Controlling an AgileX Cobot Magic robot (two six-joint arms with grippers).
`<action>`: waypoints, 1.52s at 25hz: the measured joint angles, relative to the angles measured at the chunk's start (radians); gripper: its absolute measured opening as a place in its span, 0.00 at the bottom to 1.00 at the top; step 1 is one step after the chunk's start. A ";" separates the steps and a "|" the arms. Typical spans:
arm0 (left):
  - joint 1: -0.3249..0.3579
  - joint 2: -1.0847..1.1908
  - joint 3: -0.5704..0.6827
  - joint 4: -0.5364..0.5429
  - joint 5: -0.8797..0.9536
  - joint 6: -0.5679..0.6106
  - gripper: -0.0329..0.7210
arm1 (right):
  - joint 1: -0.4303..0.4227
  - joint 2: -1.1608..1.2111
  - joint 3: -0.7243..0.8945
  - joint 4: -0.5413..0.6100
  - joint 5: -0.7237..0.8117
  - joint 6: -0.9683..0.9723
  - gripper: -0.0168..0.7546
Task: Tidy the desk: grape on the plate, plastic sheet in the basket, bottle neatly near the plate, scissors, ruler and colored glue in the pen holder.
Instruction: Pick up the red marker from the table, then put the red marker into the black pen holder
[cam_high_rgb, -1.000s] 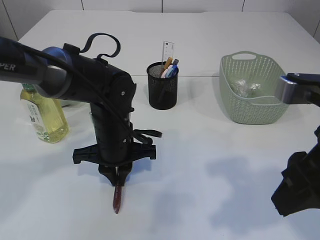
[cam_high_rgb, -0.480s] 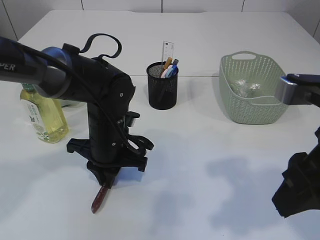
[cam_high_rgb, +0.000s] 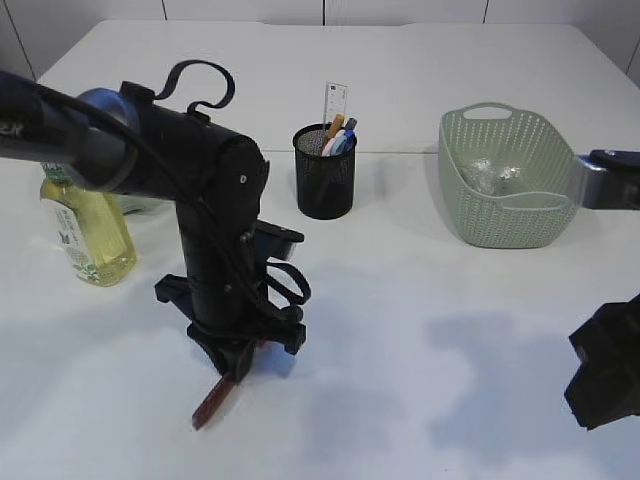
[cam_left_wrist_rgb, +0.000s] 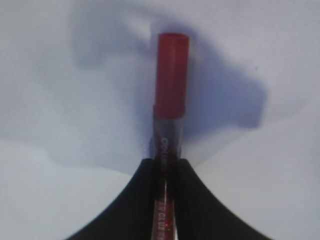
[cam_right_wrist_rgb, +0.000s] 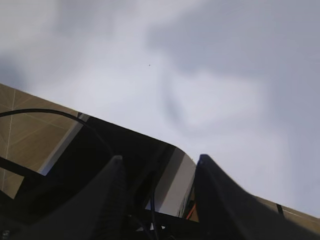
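Note:
My left gripper (cam_high_rgb: 233, 368) (cam_left_wrist_rgb: 167, 163) is shut on the colored glue (cam_high_rgb: 210, 405) (cam_left_wrist_rgb: 171, 75), a red-capped tube that slants down and to the left, close over the table in front of the bottle. The yellow-green bottle (cam_high_rgb: 88, 235) stands upright at the left. The black mesh pen holder (cam_high_rgb: 325, 185) holds the clear ruler (cam_high_rgb: 337, 100) and some colored handles. The green basket (cam_high_rgb: 500, 185) contains the crumpled plastic sheet (cam_high_rgb: 492, 175). My right gripper (cam_right_wrist_rgb: 160, 160) is open and empty at the lower right. The plate and grape are hidden behind my left arm.
My left arm (cam_high_rgb: 150, 150) reaches in from the left and blocks the area beside the bottle. The right arm's dark body (cam_high_rgb: 605, 375) sits at the lower right edge. White tabletop (cam_high_rgb: 420, 330) lies between the arms.
My left wrist has turned and shifted a little, swinging the glue tube from pointing straight down to slanting left. The right arm has shifted slightly to the right in the view.

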 joint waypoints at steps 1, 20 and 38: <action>0.000 -0.008 0.000 -0.002 -0.012 0.001 0.15 | 0.000 0.000 0.000 -0.006 0.000 0.007 0.49; 0.000 -0.347 0.261 0.035 -0.492 -0.041 0.15 | 0.000 0.000 0.000 -0.051 -0.006 0.045 0.49; 0.103 -0.362 0.225 0.063 -1.217 -0.045 0.15 | 0.000 0.000 0.000 -0.126 -0.115 0.046 0.49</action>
